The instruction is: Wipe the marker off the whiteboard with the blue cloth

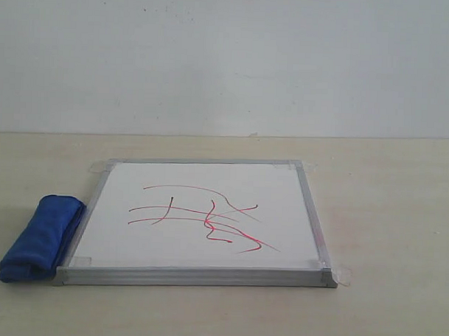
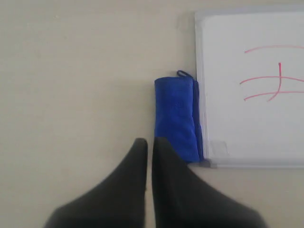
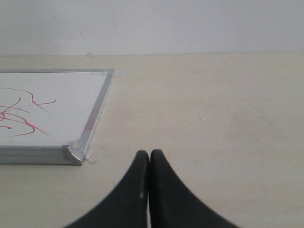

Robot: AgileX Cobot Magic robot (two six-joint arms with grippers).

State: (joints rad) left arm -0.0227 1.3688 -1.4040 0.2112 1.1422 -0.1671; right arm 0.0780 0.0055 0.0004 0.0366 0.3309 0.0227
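Whiteboard [image 2: 228,126] half off-frame (wrist views)

The exterior camera sits near and fairly low, facing the far wall [image 1: 228,65] across the bench [image 1: 400,218], with the whiteboard [image 1: 208,219] central. The left wrist camera looks steeply down on the blue cloth [image 2: 175,118] and the whiteboard's left edge. The right wrist camera, low, faces far past its near right corner. All three share the whiteboard.

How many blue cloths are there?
1. The blue cloth lies rolled up on the table, right beside the whiteboard's left edge, near its front corner. No other cloth shows in any view.
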